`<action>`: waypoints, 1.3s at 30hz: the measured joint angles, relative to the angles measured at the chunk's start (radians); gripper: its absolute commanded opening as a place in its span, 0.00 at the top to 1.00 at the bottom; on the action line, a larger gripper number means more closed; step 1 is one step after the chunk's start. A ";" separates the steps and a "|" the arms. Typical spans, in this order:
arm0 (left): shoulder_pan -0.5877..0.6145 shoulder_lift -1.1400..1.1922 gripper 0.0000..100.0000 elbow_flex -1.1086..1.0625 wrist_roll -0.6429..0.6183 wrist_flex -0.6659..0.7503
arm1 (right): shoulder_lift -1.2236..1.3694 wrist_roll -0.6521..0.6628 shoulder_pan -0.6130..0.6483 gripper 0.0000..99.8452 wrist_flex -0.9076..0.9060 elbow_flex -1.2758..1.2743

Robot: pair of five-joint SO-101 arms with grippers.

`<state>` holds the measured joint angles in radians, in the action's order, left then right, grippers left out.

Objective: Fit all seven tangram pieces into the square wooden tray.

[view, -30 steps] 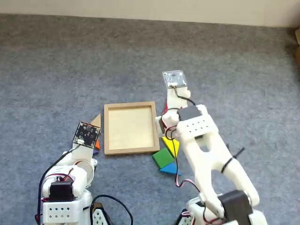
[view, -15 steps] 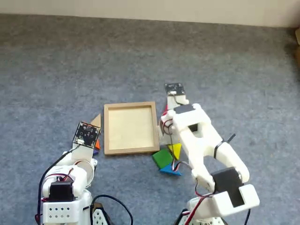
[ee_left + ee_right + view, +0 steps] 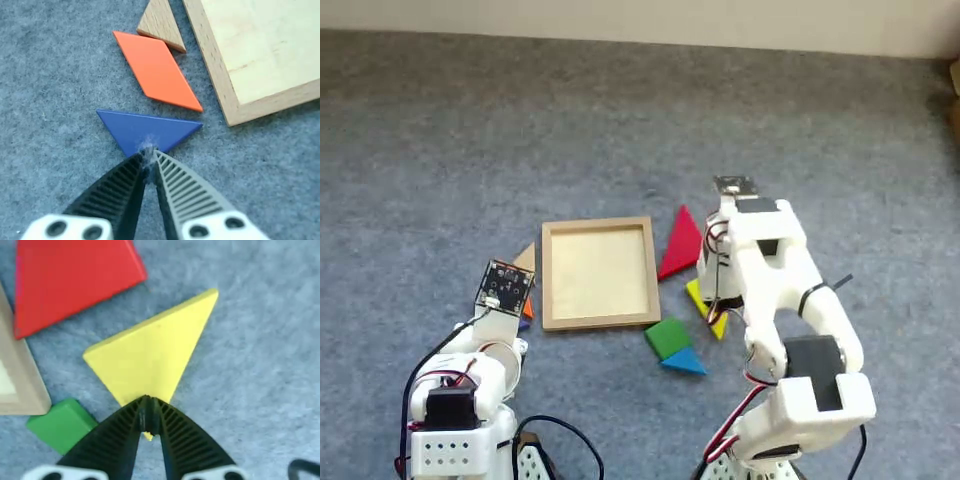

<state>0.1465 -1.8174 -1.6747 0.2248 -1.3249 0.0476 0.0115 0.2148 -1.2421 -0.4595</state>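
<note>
The square wooden tray (image 3: 598,319) lies mid-table with nothing in it. Right of it are a red triangle (image 3: 680,243), a yellow triangle (image 3: 701,298), a green square (image 3: 667,337) and a light blue triangle (image 3: 685,362). My right gripper (image 3: 149,402) is shut on a corner of the yellow triangle (image 3: 152,357), with the red triangle (image 3: 70,277) and green square (image 3: 60,425) beside it. My left gripper (image 3: 148,152) is shut, its tips touching a corner of the dark blue triangle (image 3: 147,129). Beyond that lie an orange parallelogram (image 3: 157,71) and a wooden triangle (image 3: 160,22), next to the tray (image 3: 215,65).
Grey carpet covers the table. The right arm (image 3: 765,270) stands over the pieces right of the tray. The left arm (image 3: 505,290) sits at the tray's left edge, above the wooden triangle (image 3: 526,256) and orange piece (image 3: 527,310).
The right arm has swung to the right and drawn back, uncovering the red triangle. The yellow triangle shifted right with it. The left arm has stayed still.
</note>
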 measured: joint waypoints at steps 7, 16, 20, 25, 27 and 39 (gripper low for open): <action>0.000 0.000 0.99 0.000 0.000 0.000 | -0.210 0.000 -0.002 1.00 0.057 -0.109; 0.000 0.000 0.99 0.000 0.000 0.000 | -0.330 -0.008 -0.003 0.80 0.227 -0.275; 0.000 0.000 0.99 0.000 0.000 0.000 | -0.330 -0.118 -0.003 0.63 0.230 -0.275; 0.000 0.000 0.99 0.000 0.000 0.000 | -0.330 -0.222 0.075 0.54 0.235 -0.276; 0.000 0.000 0.99 0.000 0.000 0.000 | -0.330 -0.236 0.092 0.54 0.235 -0.276; 0.000 0.000 0.99 0.000 0.000 0.000 | -0.155 -0.239 0.190 0.54 0.318 -0.273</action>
<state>0.1465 -1.8174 -1.6747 0.2248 -1.3249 -0.1074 -0.2279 0.4051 -0.9244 -0.7327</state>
